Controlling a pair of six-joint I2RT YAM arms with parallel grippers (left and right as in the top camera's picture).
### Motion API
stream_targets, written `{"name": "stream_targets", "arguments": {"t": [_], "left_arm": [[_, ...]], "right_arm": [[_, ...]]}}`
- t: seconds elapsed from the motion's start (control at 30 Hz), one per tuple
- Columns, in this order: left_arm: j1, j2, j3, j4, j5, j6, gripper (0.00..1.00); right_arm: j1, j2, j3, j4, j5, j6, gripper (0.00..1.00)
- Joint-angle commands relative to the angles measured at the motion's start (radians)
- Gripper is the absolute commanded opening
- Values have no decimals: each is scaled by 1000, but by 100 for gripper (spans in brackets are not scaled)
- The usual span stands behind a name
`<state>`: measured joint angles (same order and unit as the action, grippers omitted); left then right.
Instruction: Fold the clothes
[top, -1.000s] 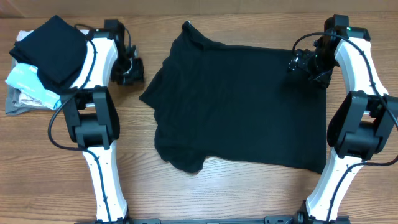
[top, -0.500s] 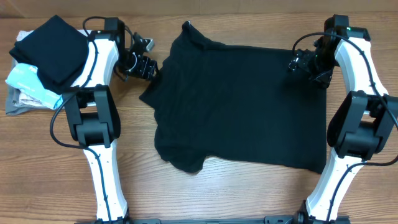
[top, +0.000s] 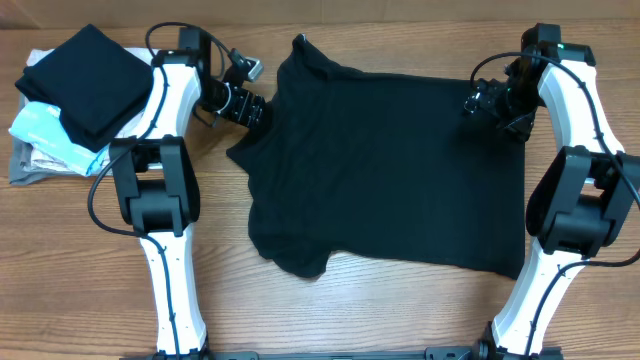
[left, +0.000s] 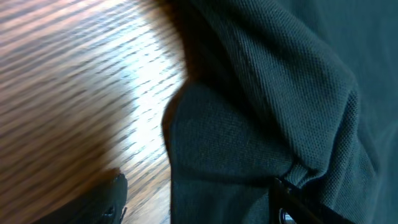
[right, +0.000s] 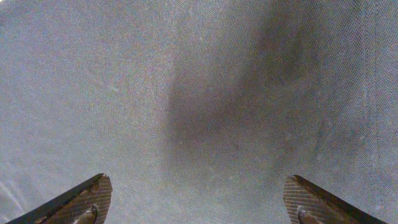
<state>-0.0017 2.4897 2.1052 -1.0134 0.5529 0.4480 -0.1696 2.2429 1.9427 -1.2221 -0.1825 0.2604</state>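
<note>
black shirt (top: 390, 170) lay spread mid-desk (top: 350, 310); left tool (top: 250, 108) gaped wide at its sleeve edge, right tool (top: 480, 103) wide over the far corner. first fold, i'd say: pinching both edges came next.

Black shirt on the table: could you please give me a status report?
Left gripper open at the sleeve edge. Right gripper open over the fabric. Black shirt spread out, not yet folded. Folded pile sits apart.
</note>
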Motion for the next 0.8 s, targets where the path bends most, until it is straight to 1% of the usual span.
{"name": "stream_targets", "arguments": {"t": [0.0,0.07,0.17,0.2,0.23,0.37,0.43,0.5,0.67,0.7,0.77], "left_arm": [[-41,21,-2,-6,-113,-1,76],[-61,24,-3,-5,-182,-24,75],[-87,24,-2,2,-284,-100,68],[-92,24,-2,2,-314,-126,64],[-96,24,-3,0,-351,-155,56],[-97,25,-3,-24,-507,-288,41],[-92,25,-3,-41,-589,-354,40],[-84,25,-3,-64,-647,-397,39],[-52,25,-7,-111,-669,-425,38],[-45,25,-8,-117,-668,-431,34],[-32,24,-8,-120,-668,-446,19]], "right_arm": [[-2,-24,-3,4,6,-2,92],[-2,-25,-6,4,6,-3,92],[-2,-24,-6,5,6,-3,92],[-2,-24,-6,5,6,-3,92],[-2,-24,-6,5,6,-3,92],[-2,-24,-6,5,6,-3,92],[-2,-24,-6,4,7,-3,92],[-2,-24,-6,4,7,-3,93],[-2,-24,-6,4,7,-3,93],[-2,-24,-6,4,7,-3,93],[-2,-24,-6,5,7,-3,93]]}}
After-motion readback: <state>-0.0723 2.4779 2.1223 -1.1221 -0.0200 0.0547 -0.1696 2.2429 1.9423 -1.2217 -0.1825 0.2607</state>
